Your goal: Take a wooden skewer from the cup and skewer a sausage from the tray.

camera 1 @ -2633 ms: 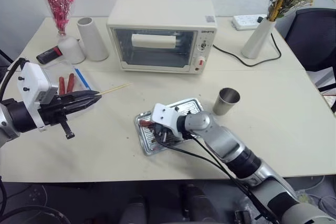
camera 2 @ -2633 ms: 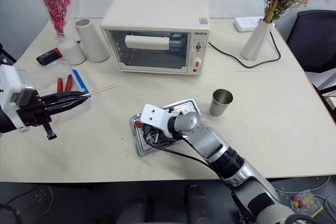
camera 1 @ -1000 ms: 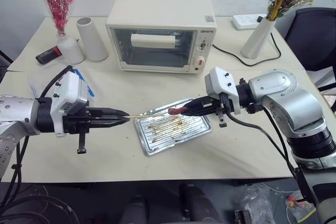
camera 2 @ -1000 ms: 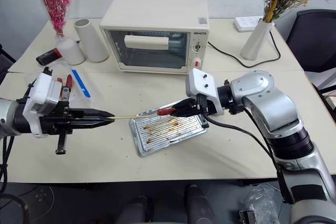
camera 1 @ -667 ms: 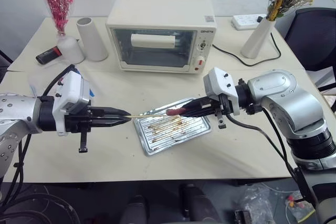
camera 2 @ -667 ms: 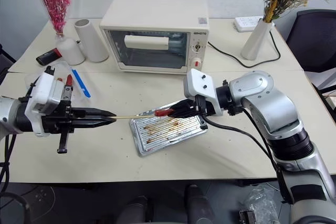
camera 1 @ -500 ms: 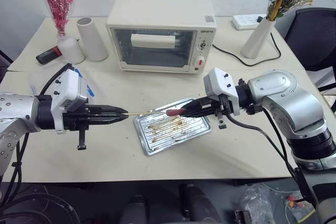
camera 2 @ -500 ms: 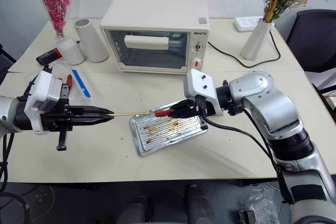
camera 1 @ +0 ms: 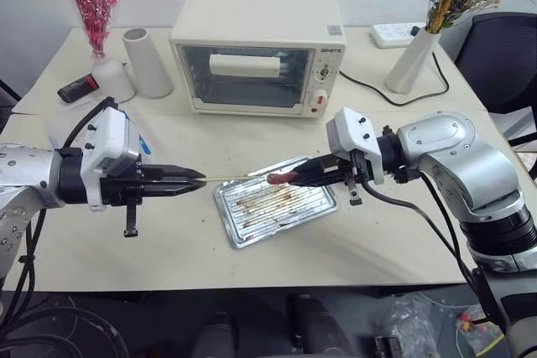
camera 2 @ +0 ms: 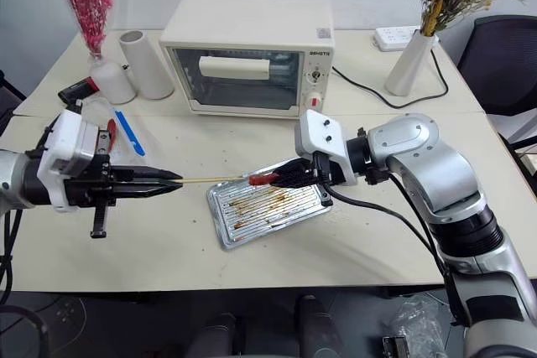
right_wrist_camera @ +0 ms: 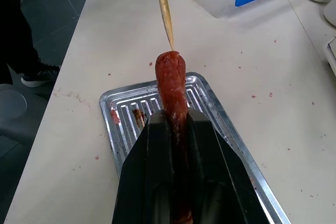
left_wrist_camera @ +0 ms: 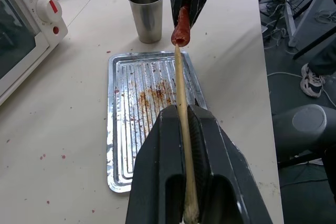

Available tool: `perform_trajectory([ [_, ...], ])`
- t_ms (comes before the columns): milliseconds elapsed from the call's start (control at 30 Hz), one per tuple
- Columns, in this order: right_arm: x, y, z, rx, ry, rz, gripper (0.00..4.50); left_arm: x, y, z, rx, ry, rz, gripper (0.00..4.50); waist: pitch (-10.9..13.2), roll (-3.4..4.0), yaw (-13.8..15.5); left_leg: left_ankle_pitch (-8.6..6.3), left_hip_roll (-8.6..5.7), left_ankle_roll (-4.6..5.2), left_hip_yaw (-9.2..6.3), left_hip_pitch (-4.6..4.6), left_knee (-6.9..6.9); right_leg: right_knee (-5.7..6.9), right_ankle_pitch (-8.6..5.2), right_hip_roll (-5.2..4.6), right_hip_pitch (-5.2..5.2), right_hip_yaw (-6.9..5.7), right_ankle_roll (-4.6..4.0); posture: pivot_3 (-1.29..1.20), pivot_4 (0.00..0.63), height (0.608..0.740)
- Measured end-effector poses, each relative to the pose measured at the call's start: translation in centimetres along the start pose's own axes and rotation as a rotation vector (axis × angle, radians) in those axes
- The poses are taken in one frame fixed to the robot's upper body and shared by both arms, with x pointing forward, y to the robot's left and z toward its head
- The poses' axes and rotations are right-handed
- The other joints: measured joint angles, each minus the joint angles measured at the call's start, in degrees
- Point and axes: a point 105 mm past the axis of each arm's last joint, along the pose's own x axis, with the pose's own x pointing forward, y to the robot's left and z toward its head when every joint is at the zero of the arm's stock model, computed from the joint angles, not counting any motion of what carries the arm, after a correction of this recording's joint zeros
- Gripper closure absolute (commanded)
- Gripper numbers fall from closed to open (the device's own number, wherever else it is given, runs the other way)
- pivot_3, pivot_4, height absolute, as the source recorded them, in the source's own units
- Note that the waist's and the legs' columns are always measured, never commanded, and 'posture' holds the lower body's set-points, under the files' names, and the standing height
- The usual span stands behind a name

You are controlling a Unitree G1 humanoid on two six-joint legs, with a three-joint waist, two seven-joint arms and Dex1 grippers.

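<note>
My left gripper [camera 1: 198, 180] is shut on the wooden skewer [camera 1: 236, 177], a thin pale stick that points level toward the right. The right gripper [camera 1: 299, 179] is shut on the dark-red sausage [camera 1: 281, 178] and holds it just above the silver tray [camera 1: 243, 225]. The skewer's tip [right_wrist_camera: 170, 45] meets the free end of the sausage [right_wrist_camera: 170, 82]. In the left wrist view the steel cup [left_wrist_camera: 146, 14] stands on the table just past the tray [left_wrist_camera: 126, 129].
A toaster oven [camera 1: 258, 52] stands at the back centre with a white cylindrical cup [camera 1: 148, 62] to its left. A clear container with a blue edge [camera 2: 124, 133] is on the left. A vase of flowers [camera 1: 411, 60] and a power strip [camera 1: 396, 34] are at the back right.
The right gripper has risen from the tray with the sausage, and the left gripper has brought the skewer in from the left. Over the last second both have barely moved.
</note>
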Motion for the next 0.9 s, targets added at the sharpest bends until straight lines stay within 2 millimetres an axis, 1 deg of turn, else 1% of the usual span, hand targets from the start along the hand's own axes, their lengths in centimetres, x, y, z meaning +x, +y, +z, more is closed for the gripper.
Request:
perform_trajectory([
  [267,0.0,0.0,0.0,0.010,-0.001,0.000,4.45,0.0,0.0,0.1,0.004,-0.003,0.000,4.50,0.00,0.00,-0.01,0.00,0.00,0.00,0.00,0.00,0.00,0.00,0.00,0.00,0.00,0.00,0.00,0.00,0.150,0.740],
  [533,0.7,0.2,0.7,0.020,-0.041,0.012,4.45,1.1,0.0,0.3,0.008,-0.027,-0.029,4.50,0.00,0.00,0.02,0.00,0.00,0.00,-0.01,0.00,0.03,0.05,0.00,0.01,0.00,-0.01,0.00,0.00,0.150,0.740],
  [733,1.0,0.0,1.0,0.030,-0.053,-0.001,4.45,1.4,0.6,0.3,0.007,-0.037,-0.030,4.50,0.00,0.00,0.04,0.00,-0.01,0.00,0.00,-0.01,0.04,0.05,0.00,0.01,0.00,0.00,0.01,0.00,0.150,0.740],
  [900,1.0,-0.4,1.5,0.043,-0.071,-0.020,4.45,2.0,1.1,0.6,0.018,-0.063,-0.030,4.50,0.00,0.00,0.08,0.01,-0.02,0.00,-0.01,-0.02,0.05,0.06,0.01,0.01,0.00,0.00,0.01,0.00,0.150,0.740],
])
